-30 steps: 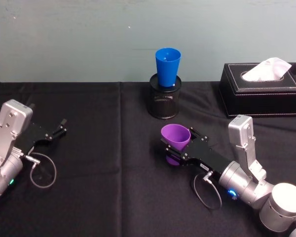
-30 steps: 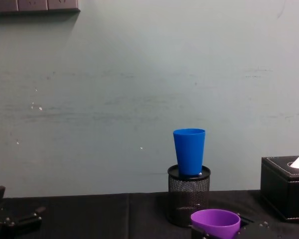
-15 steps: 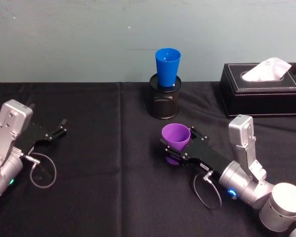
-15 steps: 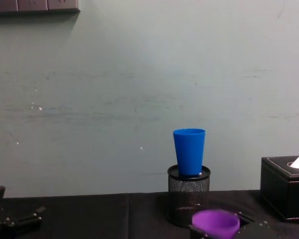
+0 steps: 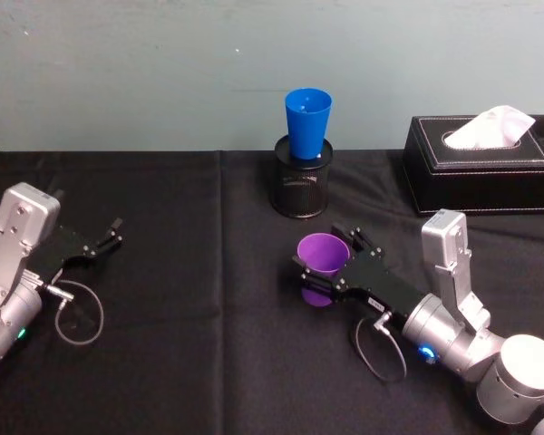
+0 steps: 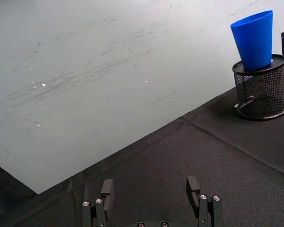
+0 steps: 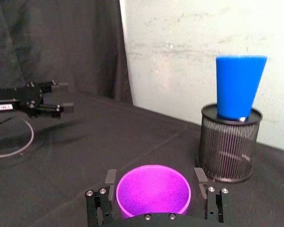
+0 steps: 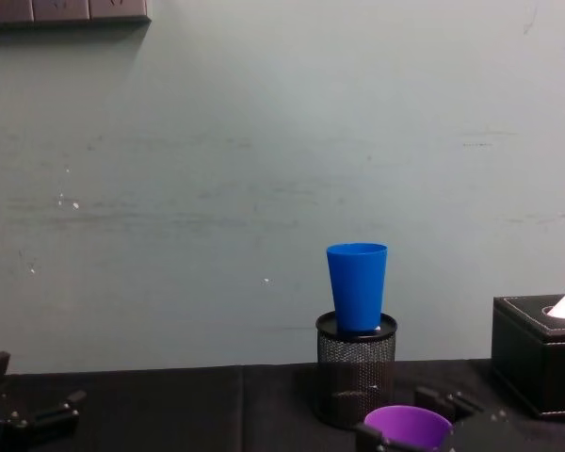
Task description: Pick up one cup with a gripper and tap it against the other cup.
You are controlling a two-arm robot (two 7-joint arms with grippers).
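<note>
The right gripper (image 5: 324, 268) has let go of the upright purple cup (image 5: 323, 256), its jaws open and apart from the cup's two sides just below the rim; the right wrist view shows the purple cup (image 7: 153, 196) seated between the right gripper's (image 7: 154, 196) two fingers. Compared with a second ago, cup and gripper sit a little lower and slightly farther right in the head view, and in the chest view the purple cup (image 8: 407, 427) has dropped nearer the bottom edge, so less of it shows. It stands on the black tabletop (image 5: 199, 317), in front of the pen holder and well apart from it.

The blue cup (image 5: 307, 122) has not moved: it stands upright with its base on top of the black mesh pen holder (image 5: 302, 178) at the back of the tabletop, next to the wall. The tissue box (image 5: 479, 163) keeps its place to the right.

The left gripper (image 5: 104, 237) rests at the left of the tabletop exactly as before, jaws apart and holding nothing, as the left wrist view confirms (image 6: 151, 195).
</note>
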